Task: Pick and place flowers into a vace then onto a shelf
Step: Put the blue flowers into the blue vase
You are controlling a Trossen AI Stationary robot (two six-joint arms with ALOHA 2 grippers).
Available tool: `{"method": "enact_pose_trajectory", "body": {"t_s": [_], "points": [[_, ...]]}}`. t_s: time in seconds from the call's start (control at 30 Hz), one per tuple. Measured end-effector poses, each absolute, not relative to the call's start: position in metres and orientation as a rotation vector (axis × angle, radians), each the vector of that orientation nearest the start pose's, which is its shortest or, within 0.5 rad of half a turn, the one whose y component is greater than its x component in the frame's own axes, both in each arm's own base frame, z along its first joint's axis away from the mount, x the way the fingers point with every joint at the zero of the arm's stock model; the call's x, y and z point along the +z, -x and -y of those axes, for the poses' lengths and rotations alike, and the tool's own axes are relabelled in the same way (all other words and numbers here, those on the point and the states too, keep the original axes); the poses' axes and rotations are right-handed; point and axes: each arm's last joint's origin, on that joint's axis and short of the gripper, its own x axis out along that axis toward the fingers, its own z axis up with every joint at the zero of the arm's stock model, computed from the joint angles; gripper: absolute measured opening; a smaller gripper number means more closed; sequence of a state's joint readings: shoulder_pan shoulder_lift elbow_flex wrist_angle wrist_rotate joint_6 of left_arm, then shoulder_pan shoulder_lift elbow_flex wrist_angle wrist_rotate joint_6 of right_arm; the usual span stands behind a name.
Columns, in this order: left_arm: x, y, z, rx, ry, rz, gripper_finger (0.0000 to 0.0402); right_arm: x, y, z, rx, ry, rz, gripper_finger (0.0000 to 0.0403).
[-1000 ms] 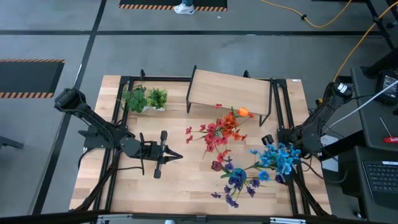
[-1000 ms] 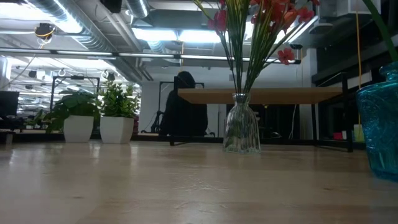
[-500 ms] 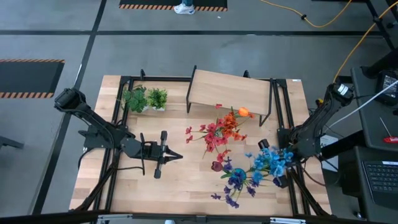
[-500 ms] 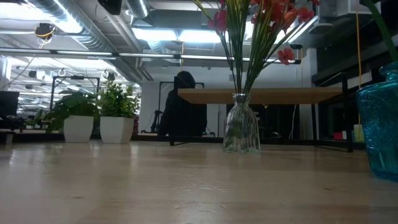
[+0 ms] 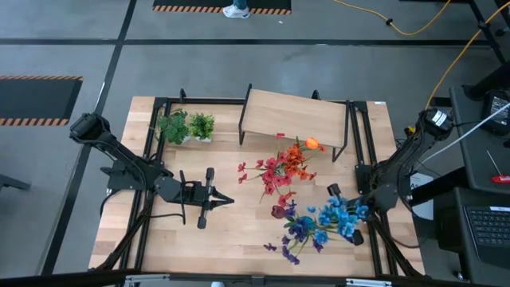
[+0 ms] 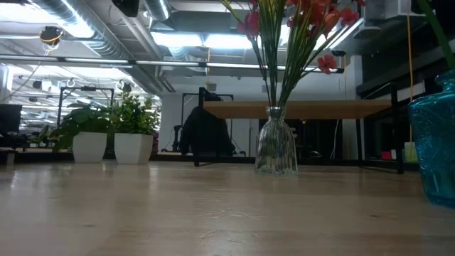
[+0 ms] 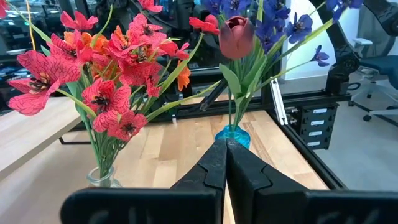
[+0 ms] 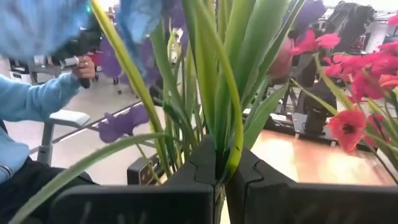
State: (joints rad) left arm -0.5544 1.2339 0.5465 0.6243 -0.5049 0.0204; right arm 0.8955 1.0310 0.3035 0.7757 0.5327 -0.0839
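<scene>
Right gripper pinches blue flowers' stems, prob over blue vase; thin hold, stems could slip. Left gripper shut, empty, idle

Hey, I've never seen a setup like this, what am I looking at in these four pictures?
Two robot arms work at a wooden table. One camera looks straight down, one sits at tabletop height, and one rides on each wrist. On the table stand a clear vase of red flowers, a blue vase, two potted plants and a small shelf. The right gripper is shut on the green stems of the blue flowers. The left gripper waits shut, holding nothing.
</scene>
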Motion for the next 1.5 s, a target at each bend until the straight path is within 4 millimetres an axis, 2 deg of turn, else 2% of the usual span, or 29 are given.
{"method": "enact_pose_trajectory", "body": {"t_s": [0.37, 0.57, 1.3, 1.5], "points": [[0.238, -0.223, 0.121, -0.052, -0.052, -0.054, 0.0005, 0.201, -0.142, -0.154, 0.364, 0.1, -0.011, 0.0016], [0.238, -0.223, 0.121, -0.051, -0.052, -0.054, 0.0003, 0.198, -0.142, -0.154, 0.365, 0.089, -0.034, 0.0036], [0.238, -0.223, 0.121, -0.051, -0.042, -0.055, 0.0001, 0.189, -0.141, -0.155, 0.435, 0.098, -0.12, 0.0044], [0.238, -0.223, 0.121, -0.051, -0.042, -0.055, 0.0007, 0.19, -0.142, -0.155, 0.417, 0.095, -0.113, 0.0095]]}}
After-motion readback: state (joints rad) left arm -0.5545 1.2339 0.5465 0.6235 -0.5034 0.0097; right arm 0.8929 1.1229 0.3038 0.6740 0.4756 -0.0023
